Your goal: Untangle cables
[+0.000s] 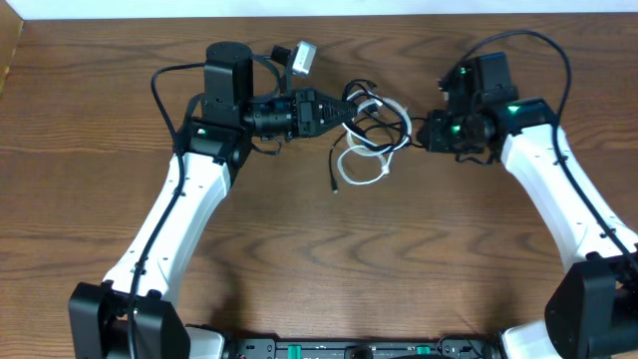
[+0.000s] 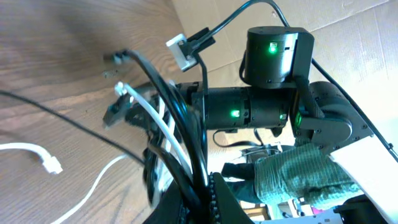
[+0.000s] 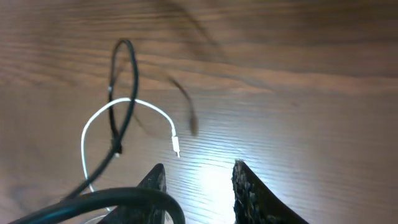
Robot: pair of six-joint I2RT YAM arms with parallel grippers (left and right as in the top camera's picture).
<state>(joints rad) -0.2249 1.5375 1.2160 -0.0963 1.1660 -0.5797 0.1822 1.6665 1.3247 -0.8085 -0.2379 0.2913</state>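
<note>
Mid-untangle: our left fingers (image 1: 336,112) are clamped together on the black cable (image 3: 134,74) and white cable (image 3: 149,107), both hanging looped over each other above the counter (image 1: 299,259), far centre between the arms. Our right fingers (image 1: 426,135) stand apart just right of the loops, holding nothing we can see. Next move, we reckon: right opens wider, then left opens and lets the cables go.

left claw (image 1: 337,112): tips buried among the cables (image 1: 374,125) overhead; in its own wrist view they drop off the bottom edge
cables: blurred up close in that wrist view; which strand crosses which, too fine to call
right claw (image 3: 199,168): fingers (image 3: 249,193) chopped by the bottom edge
white cable (image 2: 18,147): runs out the left edge
dark streak (image 3: 189,118): smeared; cable or shadow, can't tell
</note>
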